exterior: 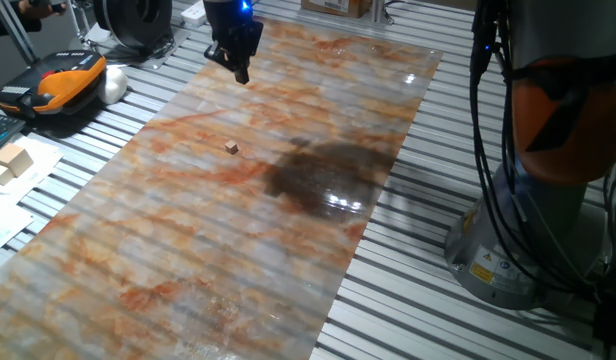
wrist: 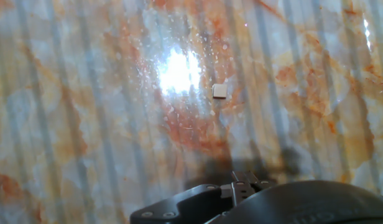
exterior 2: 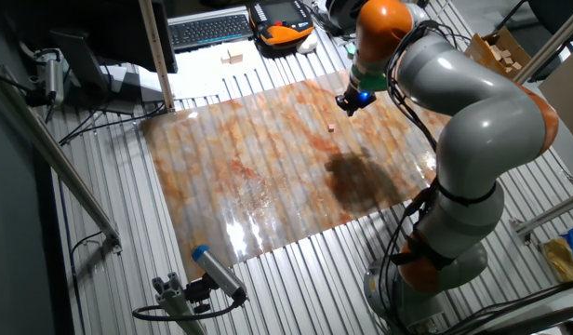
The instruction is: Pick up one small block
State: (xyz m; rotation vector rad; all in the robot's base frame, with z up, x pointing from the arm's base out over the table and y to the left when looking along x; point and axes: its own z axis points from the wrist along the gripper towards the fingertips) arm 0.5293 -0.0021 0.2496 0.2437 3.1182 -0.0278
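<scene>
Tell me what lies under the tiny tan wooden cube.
The tiny tan wooden cube rests directly on the glossy marble-patterned orange and white sheet. Nothing else shows beneath it. What lies under that sheet at this spot is covered and cannot be seen.

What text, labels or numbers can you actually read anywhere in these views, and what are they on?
No text can be read in any view.
Yellow warning stickers on the robot base: too small to read.
Label on the cardboard box: blurred.
Printed paper at the table's edge: blurred.
Keyboard keys: too small.
Small block, marbled mat and pincer: no markings visible.
</scene>
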